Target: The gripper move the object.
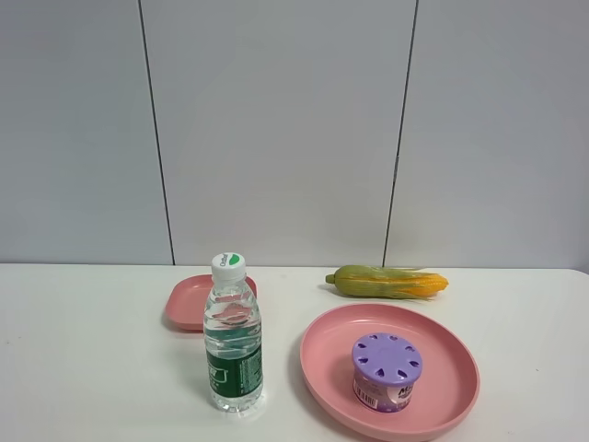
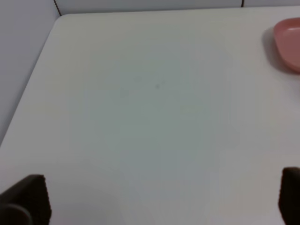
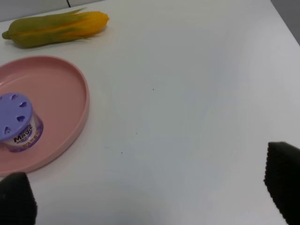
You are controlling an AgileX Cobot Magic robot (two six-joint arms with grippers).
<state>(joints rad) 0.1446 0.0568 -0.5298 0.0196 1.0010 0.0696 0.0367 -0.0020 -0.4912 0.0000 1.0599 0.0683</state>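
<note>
The object, a squat can [image 1: 387, 371] with a purple domed lid and a white-and-purple label, stands upright in the large pink plate [image 1: 451, 354] at the front right. It also shows in the right wrist view [image 3: 18, 123], on the plate [image 3: 65, 84]. My right gripper [image 3: 150, 192] is open and empty over bare table to the right of the plate, apart from the can. My left gripper [image 2: 158, 201] is open and empty over bare table at the left. Neither gripper shows in the exterior high view.
A clear water bottle [image 1: 233, 336] with a green label stands left of the plate. A small pink dish [image 1: 189, 302] lies behind it, also in the left wrist view [image 2: 288, 42]. A corn cob [image 1: 388, 282] lies behind the plate. A grey wall stands behind the table.
</note>
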